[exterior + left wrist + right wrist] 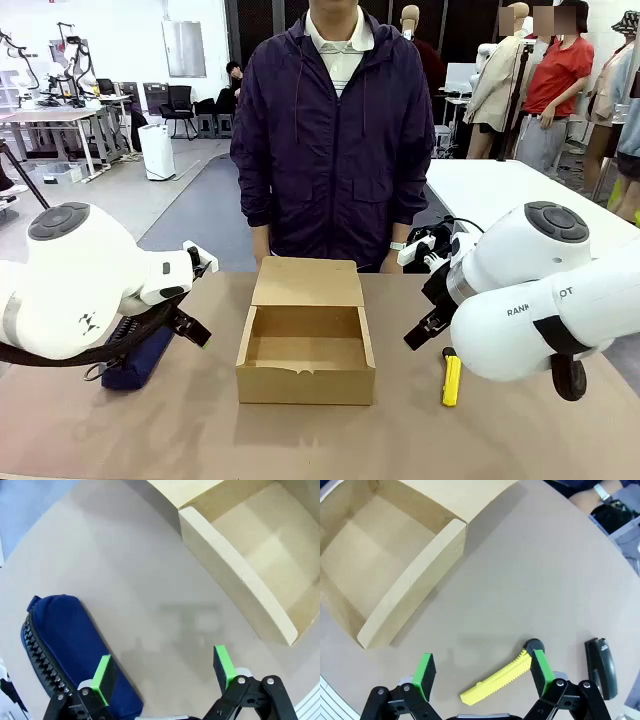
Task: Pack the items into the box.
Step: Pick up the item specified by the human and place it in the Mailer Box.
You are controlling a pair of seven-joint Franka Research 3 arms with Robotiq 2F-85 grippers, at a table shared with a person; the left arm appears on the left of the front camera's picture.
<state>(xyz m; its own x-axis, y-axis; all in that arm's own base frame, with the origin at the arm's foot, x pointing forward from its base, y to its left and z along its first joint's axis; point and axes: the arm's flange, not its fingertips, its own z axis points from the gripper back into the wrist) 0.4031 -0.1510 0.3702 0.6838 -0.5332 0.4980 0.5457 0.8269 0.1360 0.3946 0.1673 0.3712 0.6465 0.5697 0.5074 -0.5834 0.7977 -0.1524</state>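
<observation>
3 items lie outside the box. The slim yellow utility knife, ribbed along its plastic spine and tipped in black, rests flat on the matte tan surface just below the right end effector, and the smooth black stapler lies near it, farther from the box. The box, plain cardboard, shallow and rectangular, sits mid-surface with its flap folded back toward the person, likely so either arm can drop things straight in; its inside is bare. The left end effector hangs over bare surface beside a soft navy zipped pouch. Both have their green pads spread wide, gripping nothing.
</observation>
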